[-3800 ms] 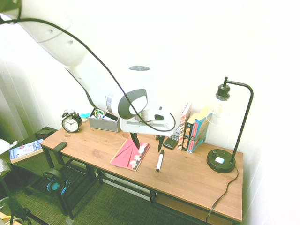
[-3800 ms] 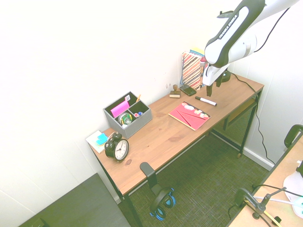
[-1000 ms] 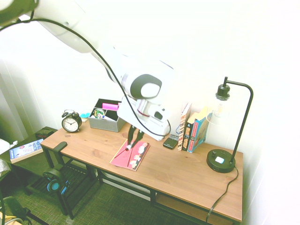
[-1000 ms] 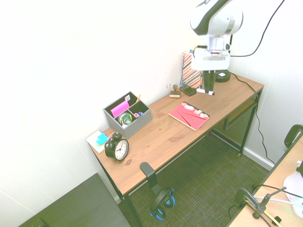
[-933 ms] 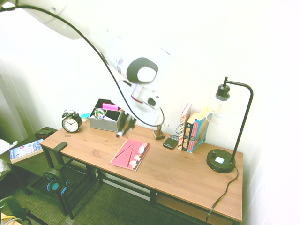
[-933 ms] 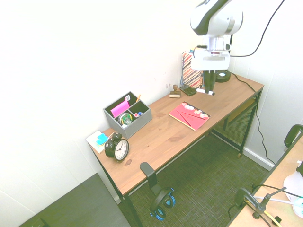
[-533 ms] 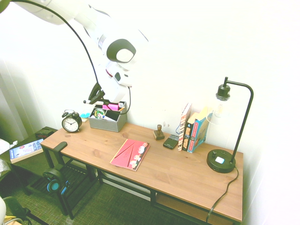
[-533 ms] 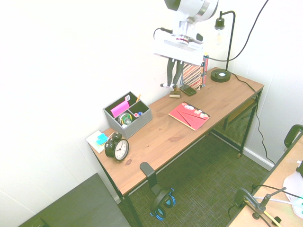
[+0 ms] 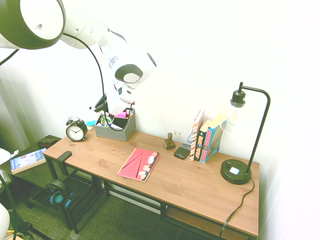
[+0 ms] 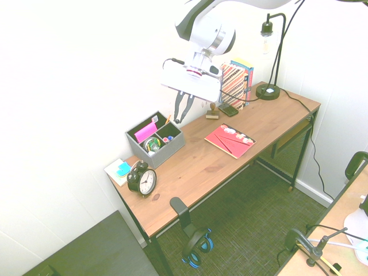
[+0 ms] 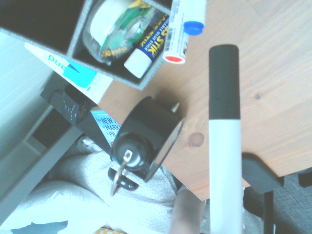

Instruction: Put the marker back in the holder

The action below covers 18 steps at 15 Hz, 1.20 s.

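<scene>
My gripper (image 9: pixel 103 106) is shut on the marker (image 9: pixel 95 107), a slim white stick with a black end that juts out sideways just above the table's back left. The grey holder (image 9: pixel 112 132) stands right below and beside the fingers, pink notes showing over its rim. From the other side, the gripper (image 10: pixel 182 118) hangs over the holder's (image 10: pixel 164 150) right rear corner; the marker is hard to make out there. In the wrist view the marker (image 11: pixel 225 156) runs up the picture, black cap first, beside the holder (image 11: pixel 29 37) with its tape roll and glue stick.
A round black alarm clock (image 9: pixel 76 130) stands left of the holder, also (image 10: pixel 142 179). A red booklet (image 9: pixel 139 163) lies mid-desk. A wooden stamp (image 9: pixel 169 141), a phone, upright books (image 9: pixel 205 137) and a black lamp (image 9: pixel 236 172) line the back right.
The arm picked the marker up from beside the red booklet and carried it left along the desk; it now hangs over the holder.
</scene>
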Available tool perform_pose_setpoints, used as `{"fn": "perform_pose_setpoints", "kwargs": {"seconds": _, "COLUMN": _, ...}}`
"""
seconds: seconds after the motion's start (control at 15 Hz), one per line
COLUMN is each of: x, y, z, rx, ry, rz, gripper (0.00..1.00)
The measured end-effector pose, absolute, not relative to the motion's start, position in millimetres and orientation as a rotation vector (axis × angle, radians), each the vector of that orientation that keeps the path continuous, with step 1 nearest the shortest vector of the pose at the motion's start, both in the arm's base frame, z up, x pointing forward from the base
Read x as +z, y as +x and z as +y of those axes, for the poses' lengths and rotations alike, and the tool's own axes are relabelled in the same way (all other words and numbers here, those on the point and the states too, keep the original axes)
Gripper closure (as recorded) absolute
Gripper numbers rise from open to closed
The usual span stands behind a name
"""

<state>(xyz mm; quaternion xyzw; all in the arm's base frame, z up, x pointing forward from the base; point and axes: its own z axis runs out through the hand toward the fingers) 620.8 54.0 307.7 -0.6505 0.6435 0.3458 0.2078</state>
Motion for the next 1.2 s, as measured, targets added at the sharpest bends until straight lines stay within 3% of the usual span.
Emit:
{"fn": "perform_pose_setpoints", "kwargs": {"seconds": 0.4, "x": 261, "y": 663, "z": 52, "rx": 0.956, "ry": -1.793, "rz": 1.818, "gripper": 1.0}}
{"fn": "perform_pose_setpoints", "kwargs": {"seconds": 0.47, "x": 255, "y": 670, "z": 53, "rx": 0.954, "ry": -1.796, "rz": 1.827, "gripper": 0.0}}
{"fn": "perform_pose_setpoints", "kwargs": {"seconds": 1.2, "x": 230, "y": 705, "z": 52, "rx": 0.99, "ry": -1.793, "rz": 1.888, "gripper": 0.0}}
